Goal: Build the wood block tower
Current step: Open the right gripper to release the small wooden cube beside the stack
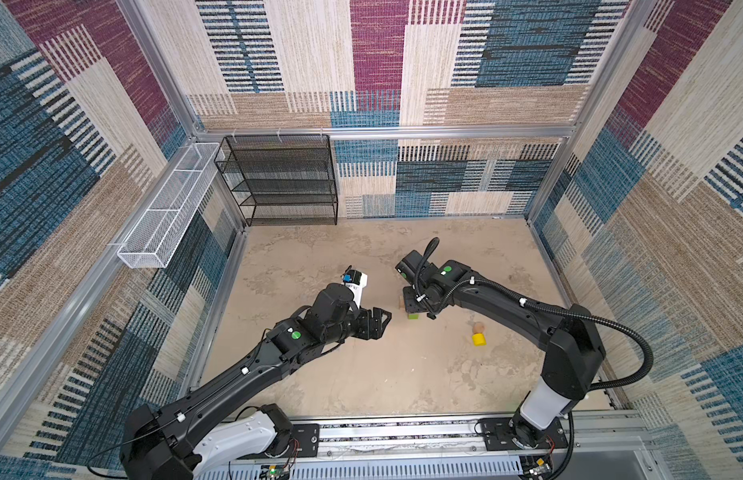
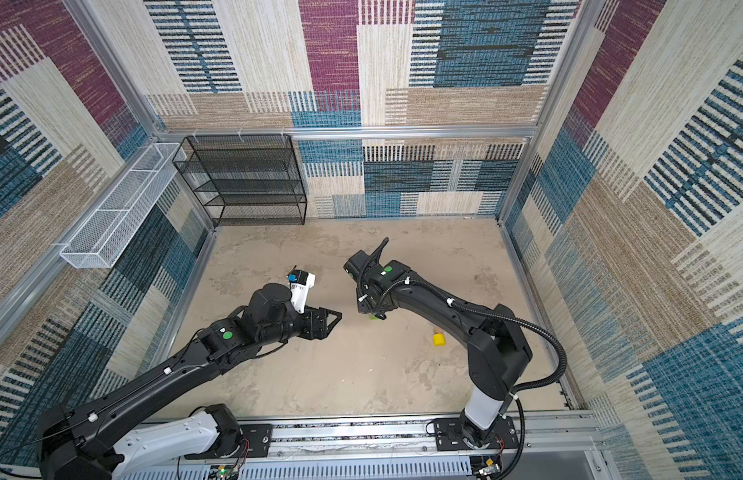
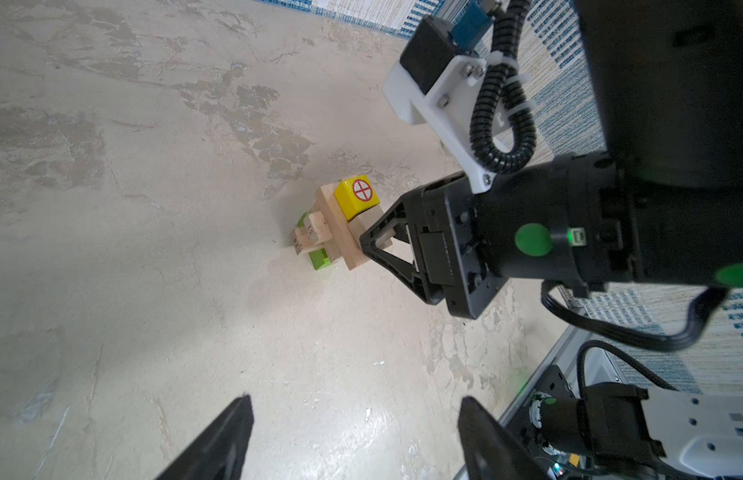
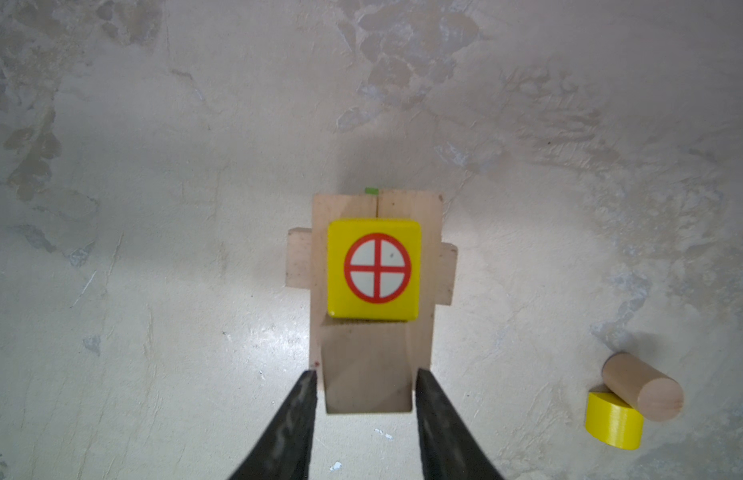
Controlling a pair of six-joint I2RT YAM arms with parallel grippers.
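Right gripper (image 4: 366, 372) jaws flank small tan cube (image 4: 367, 357), pinch unclear; left gripper (image 3: 356, 398) jaws spread. Likely light, rigid: hold flat sides.

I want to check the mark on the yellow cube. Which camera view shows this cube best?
The right wrist view: the yellow cube is seen from directly above, large, its red cross mark clear. The left wrist view shows it smaller and at an angle on the tower. In both top views the right arm hides it.
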